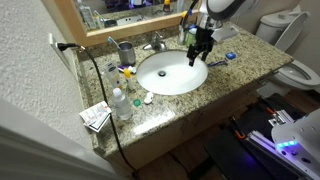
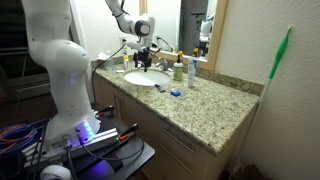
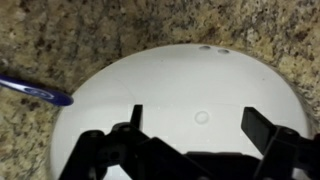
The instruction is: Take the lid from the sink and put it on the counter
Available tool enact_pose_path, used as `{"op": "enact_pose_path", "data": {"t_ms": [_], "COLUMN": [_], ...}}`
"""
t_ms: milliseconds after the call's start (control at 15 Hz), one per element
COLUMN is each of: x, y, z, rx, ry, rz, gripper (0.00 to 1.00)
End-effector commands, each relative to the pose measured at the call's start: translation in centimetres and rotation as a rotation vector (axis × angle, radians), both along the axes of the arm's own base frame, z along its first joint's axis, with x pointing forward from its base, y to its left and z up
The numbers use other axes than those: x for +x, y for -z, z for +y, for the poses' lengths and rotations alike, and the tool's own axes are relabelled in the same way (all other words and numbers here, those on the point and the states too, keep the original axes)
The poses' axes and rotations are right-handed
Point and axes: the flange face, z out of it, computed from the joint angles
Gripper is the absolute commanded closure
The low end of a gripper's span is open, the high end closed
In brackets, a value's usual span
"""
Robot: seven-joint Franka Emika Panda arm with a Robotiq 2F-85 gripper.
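The white oval sink (image 1: 172, 75) is set in a speckled granite counter (image 1: 250, 60) and shows in both exterior views (image 2: 140, 80). My gripper (image 1: 200, 52) hangs over the sink's far side, fingers pointing down (image 2: 145, 62). In the wrist view the gripper (image 3: 197, 125) is open and empty above the white basin (image 3: 160, 85). A small faint round mark (image 3: 202, 117) lies on the basin between the fingers. I cannot tell whether it is the lid. A small green lid shows on the counter near the clear bottle in the first exterior view.
A blue toothbrush (image 3: 40, 94) lies on the counter beside the sink rim. The faucet (image 1: 155, 44), a grey cup (image 1: 127, 52), a clear bottle (image 1: 120, 103) and a small box (image 1: 96, 117) stand around the sink. A toilet (image 1: 300, 72) is beside the counter.
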Motion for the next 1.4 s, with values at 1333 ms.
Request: {"op": "enact_pose_path", "data": {"t_ms": [1333], "x": [2.4], "y": [8.5], "z": [4.4], "rx": [0.167], "ry": [0.036], "rz": [-0.022], "gripper": [0.00]}}
